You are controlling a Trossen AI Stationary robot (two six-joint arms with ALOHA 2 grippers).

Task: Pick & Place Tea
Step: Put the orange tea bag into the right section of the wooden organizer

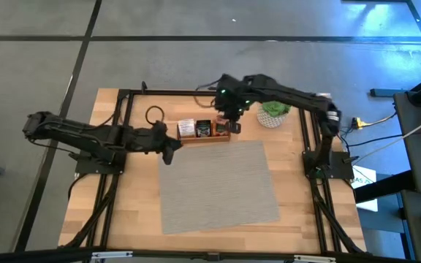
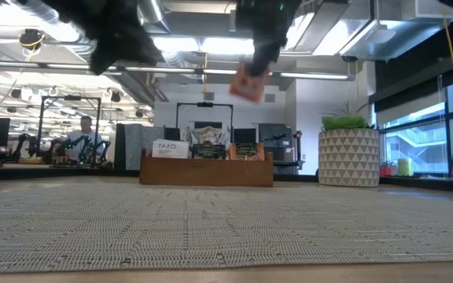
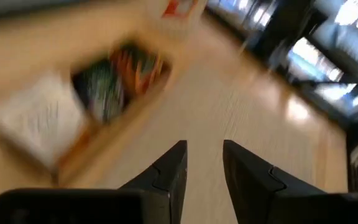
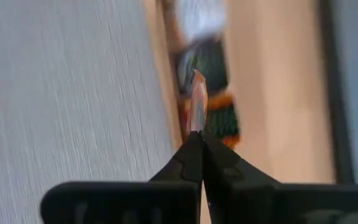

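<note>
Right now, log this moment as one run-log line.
right claw: shut on orange sachet, above tray | left claw: open, empty, beside tray | mat: bare

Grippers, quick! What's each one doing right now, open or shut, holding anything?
Left gripper: jaws open, holding nothing, beside the wooden tray.
Right gripper: jaws shut on an orange tea sachet, above the tray.
</note>
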